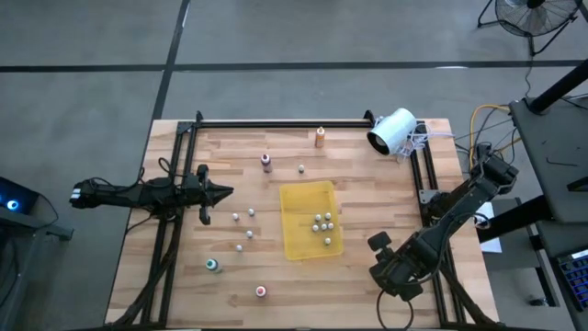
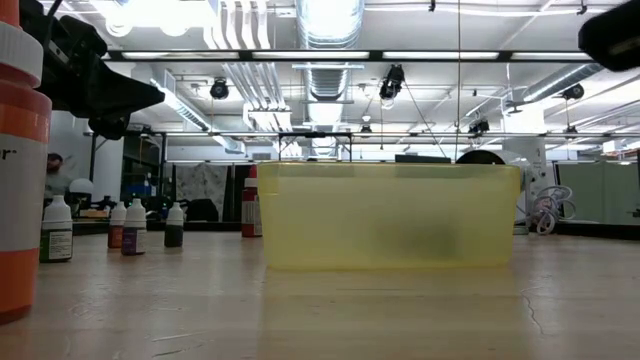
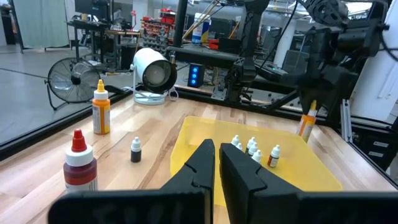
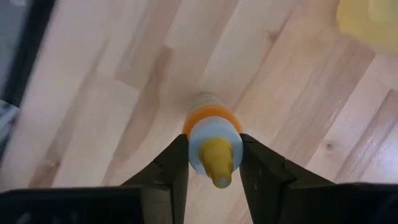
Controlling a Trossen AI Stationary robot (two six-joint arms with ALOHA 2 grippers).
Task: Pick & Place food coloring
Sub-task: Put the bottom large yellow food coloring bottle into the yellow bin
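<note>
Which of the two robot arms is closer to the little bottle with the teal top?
The left. The left gripper hovers just up-table from the teal-topped bottle. The right gripper is far across the table, beyond the yellow tray, closed around a yellow-tipped bottle.

We count one yellow tray (image 1: 303,198) at the centre of the counter (image 1: 367,184), with six small white-capped bottles (image 1: 322,222) standing in it toward 5 o'clock. Outside it, four more small bottles (image 1: 248,213) sit at 9 o'clock. Taller ones: one orange-topped bottle (image 1: 320,137) at 12, one maroon-topped bottle (image 1: 266,162) at 11, one teal-topped bottle (image 1: 212,265) and one pink-topped bottle (image 1: 261,291) near 7. One white cylinder (image 1: 392,131) lies at 2.
</note>
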